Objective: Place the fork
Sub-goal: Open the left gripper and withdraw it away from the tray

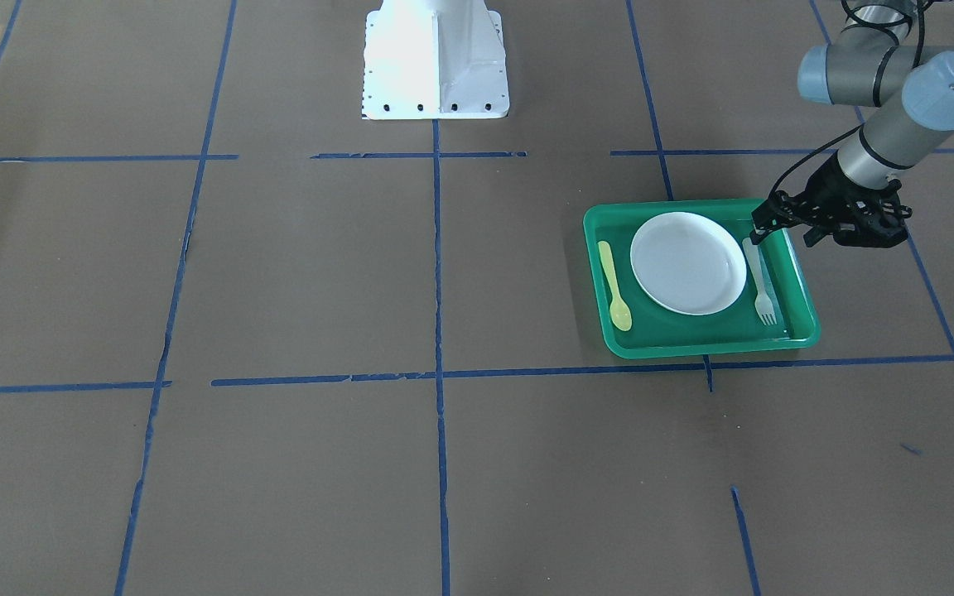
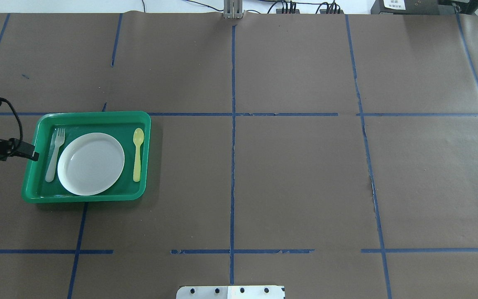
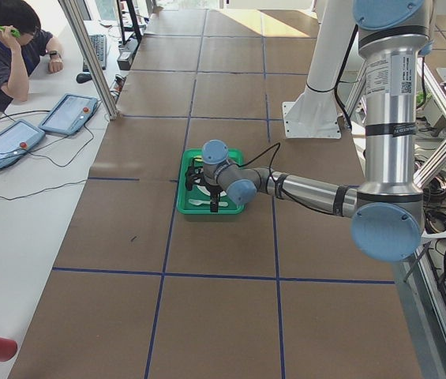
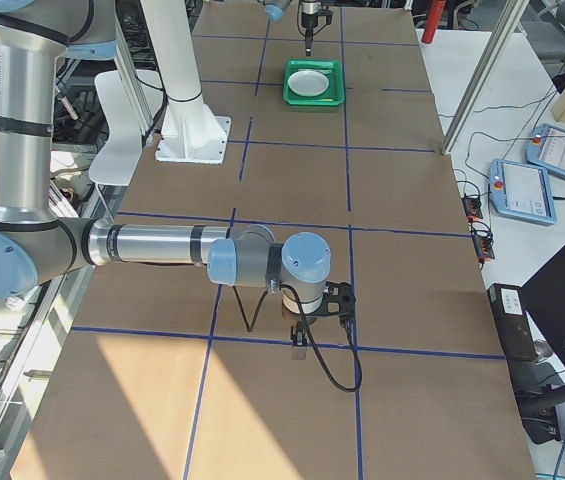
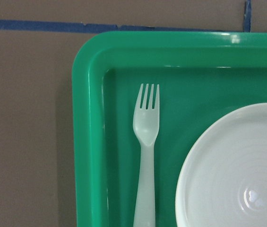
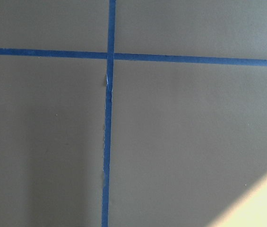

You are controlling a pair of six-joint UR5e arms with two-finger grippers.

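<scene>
The pale whitish fork (image 1: 760, 285) lies flat in the green tray (image 1: 692, 343), between the white plate (image 1: 688, 263) and the tray's side wall, tines pointing away from the robot. It also shows in the overhead view (image 2: 53, 155) and the left wrist view (image 5: 146, 142). My left gripper (image 1: 782, 237) hovers over the tray's edge beside the fork's handle end, appears open and holds nothing. My right gripper (image 4: 302, 345) shows only in the exterior right view, above bare table, and I cannot tell whether it is open or closed.
A yellow spoon (image 1: 614, 285) lies in the tray on the plate's other side. The white robot base (image 1: 436, 58) stands at the table's robot side. Blue tape lines cross the brown table. Operators' tablets (image 3: 69, 113) lie on a side bench.
</scene>
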